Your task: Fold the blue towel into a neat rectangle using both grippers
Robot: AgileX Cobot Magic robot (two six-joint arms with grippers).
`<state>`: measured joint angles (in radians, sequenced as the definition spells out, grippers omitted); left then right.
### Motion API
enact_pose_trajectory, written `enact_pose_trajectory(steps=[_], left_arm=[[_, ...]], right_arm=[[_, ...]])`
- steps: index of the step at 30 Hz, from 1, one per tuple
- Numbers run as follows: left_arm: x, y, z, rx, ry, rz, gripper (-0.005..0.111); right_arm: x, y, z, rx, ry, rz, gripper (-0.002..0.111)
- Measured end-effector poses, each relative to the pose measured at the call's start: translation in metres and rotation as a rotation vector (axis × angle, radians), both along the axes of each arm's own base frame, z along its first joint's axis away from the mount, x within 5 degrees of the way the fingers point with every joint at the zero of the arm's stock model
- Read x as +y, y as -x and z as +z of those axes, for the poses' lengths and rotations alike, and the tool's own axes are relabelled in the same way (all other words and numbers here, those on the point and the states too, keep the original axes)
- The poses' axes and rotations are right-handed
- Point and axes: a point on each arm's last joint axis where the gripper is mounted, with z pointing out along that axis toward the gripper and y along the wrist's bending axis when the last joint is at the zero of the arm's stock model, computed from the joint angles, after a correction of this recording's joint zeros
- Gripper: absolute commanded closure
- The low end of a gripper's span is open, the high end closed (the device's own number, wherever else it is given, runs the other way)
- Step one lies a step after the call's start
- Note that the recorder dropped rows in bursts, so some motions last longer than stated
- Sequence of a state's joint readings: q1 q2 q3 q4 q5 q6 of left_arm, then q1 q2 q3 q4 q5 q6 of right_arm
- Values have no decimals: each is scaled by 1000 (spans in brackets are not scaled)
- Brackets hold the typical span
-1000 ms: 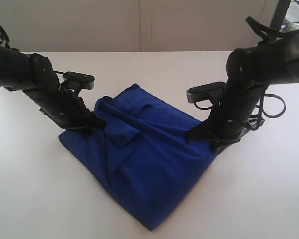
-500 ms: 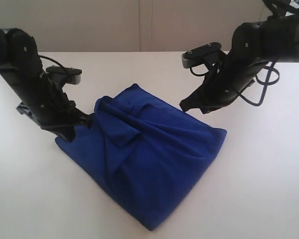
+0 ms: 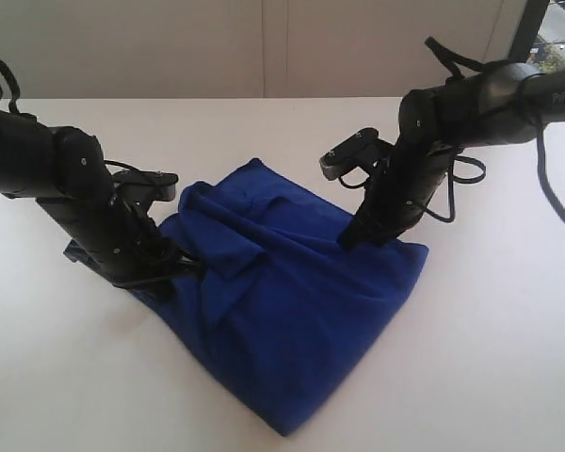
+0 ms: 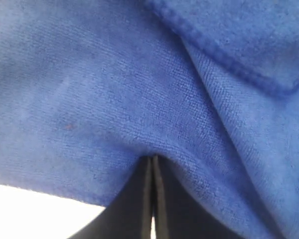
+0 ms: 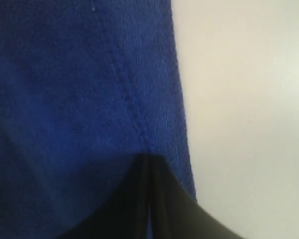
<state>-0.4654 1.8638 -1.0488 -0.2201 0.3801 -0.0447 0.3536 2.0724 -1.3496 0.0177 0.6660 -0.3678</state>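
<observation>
On the smooth white table (image 3: 508, 358), soft fleecy blue towel (image 3: 292, 320) lay rumpled — left gripper (image 3: 174, 273) pinched its edge, right gripper (image 3: 348, 240) closed tight at the hem, pale wall (image 3: 169, 47) behind.

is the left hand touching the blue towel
Touching. The left wrist view shows the left hand shut, with the blue towel puckered into its fingertips.

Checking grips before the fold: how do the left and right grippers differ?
The left gripper reaches in low at the blue towel's left edge; the right gripper angles steeply down at its right edge. Left fingers pucker cloth; right fingers meet the hem. Both are shut.
</observation>
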Motion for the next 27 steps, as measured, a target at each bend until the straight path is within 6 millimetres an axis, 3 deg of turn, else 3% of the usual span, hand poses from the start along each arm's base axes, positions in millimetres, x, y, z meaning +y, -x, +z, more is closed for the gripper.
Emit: enact_pose_trajectory(steps=[8, 18, 27], left_arm=[[20, -19, 2, -69, -12, 26, 107], [12, -58, 3, -196, -31, -34, 107], [6, -70, 9, -193, -46, -103, 107]], right_arm=[[-8, 19, -1, 137, 5, -223, 108], [-18, 73, 2, 242, -82, -374, 108], [-17, 84, 7, 219, -139, -405, 108]])
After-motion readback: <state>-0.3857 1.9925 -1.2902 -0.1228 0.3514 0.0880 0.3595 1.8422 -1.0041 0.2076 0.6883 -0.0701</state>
